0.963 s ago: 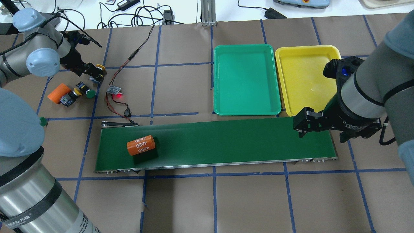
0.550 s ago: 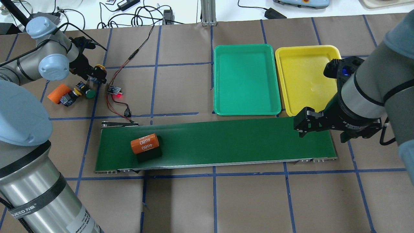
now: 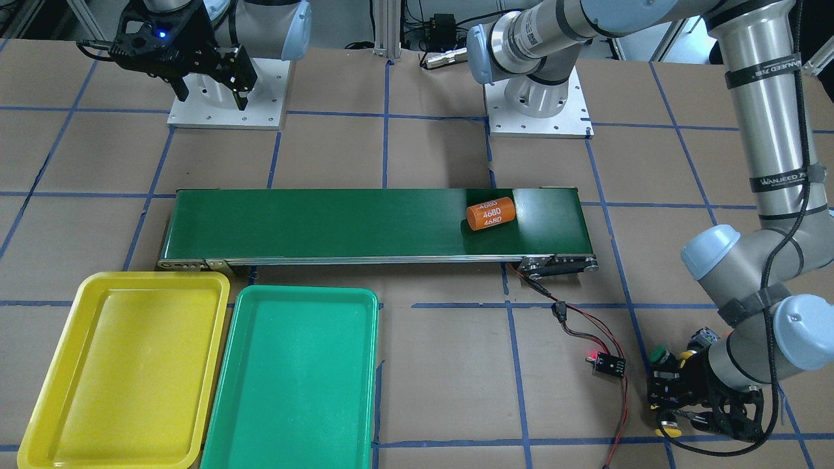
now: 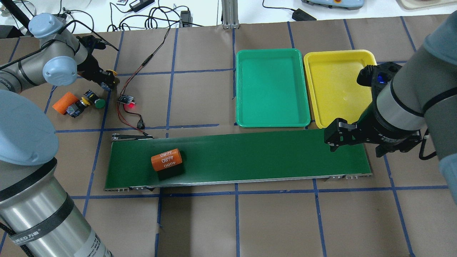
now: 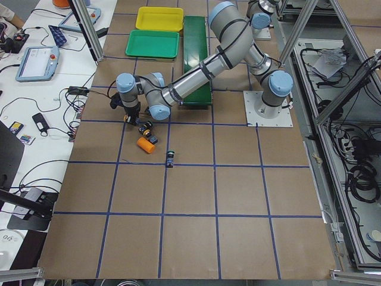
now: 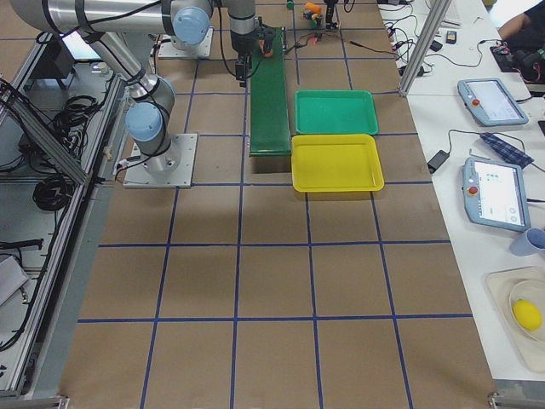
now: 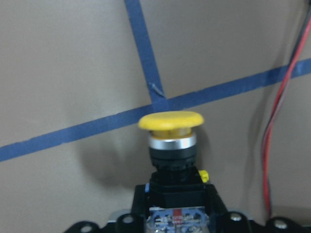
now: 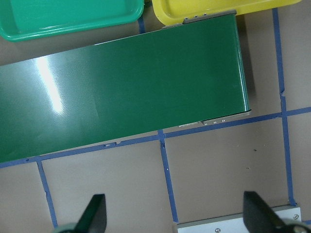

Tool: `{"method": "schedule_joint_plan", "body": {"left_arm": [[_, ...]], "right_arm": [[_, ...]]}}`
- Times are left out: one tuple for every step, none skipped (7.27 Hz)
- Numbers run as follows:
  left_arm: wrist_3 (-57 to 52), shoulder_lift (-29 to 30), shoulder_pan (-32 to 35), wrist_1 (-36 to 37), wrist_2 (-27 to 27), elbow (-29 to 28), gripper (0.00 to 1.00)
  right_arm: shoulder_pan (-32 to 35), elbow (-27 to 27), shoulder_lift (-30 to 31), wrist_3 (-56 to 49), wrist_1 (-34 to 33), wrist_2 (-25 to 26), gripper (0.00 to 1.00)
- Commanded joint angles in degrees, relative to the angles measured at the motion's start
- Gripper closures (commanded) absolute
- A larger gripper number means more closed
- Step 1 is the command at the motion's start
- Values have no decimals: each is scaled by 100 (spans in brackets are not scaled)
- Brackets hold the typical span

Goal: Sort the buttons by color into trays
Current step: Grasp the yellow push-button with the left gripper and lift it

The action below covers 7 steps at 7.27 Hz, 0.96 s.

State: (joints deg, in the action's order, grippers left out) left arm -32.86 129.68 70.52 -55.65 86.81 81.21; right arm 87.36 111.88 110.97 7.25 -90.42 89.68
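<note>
My left gripper (image 4: 107,81) is shut on a yellow button (image 7: 171,141), gripped by its black body with the cap pointing away from the wrist, at the table's far left. It also shows in the front view (image 3: 669,428). A green button (image 4: 99,103) and one more button (image 4: 75,109) lie just beside it. Another green button (image 5: 170,158) stands alone. The green tray (image 4: 272,87) and the yellow tray (image 4: 334,85) are empty. My right gripper (image 8: 175,218) is open and empty above the belt's right end.
A long dark-green conveyor belt (image 4: 250,157) carries an orange cylinder (image 4: 166,160) near its left end. A second orange cylinder (image 4: 64,102) lies by the buttons. Red and black wires with a small lit board (image 4: 127,99) run next to my left gripper.
The orange cylinder has travelled to the right along the belt. My left arm has shifted its pose slightly and the gripper has closed on the yellow button. The right arm has not moved.
</note>
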Motion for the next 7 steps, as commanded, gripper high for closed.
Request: {"method": "schedule_joint_plan", "body": {"left_arm": [[157,-519,84,-112,177,489,100],[584,-1149,93,-52,152,1258,100],[1328,-1782,180,-51,100,1866,100],[1396,-2284,346,-68,134,2403,100],[1727,-2759,479,-60,178,2966,100],[2070,-3225,645,-112,187,3345,100],[2335,-3604,890,-182,205,3697,100]], "right_arm": [[0,0,4,-22,-2,-21,0],[0,0,4,-22,7,-21,0],[0,0,-5,-40,7,5,0],[0,0,4,-40,7,-12,0],[0,0,4,-40,7,-21,0],[0,0,4,-40,7,-21,0],[0,0,12,-40,16,-4,0]]}}
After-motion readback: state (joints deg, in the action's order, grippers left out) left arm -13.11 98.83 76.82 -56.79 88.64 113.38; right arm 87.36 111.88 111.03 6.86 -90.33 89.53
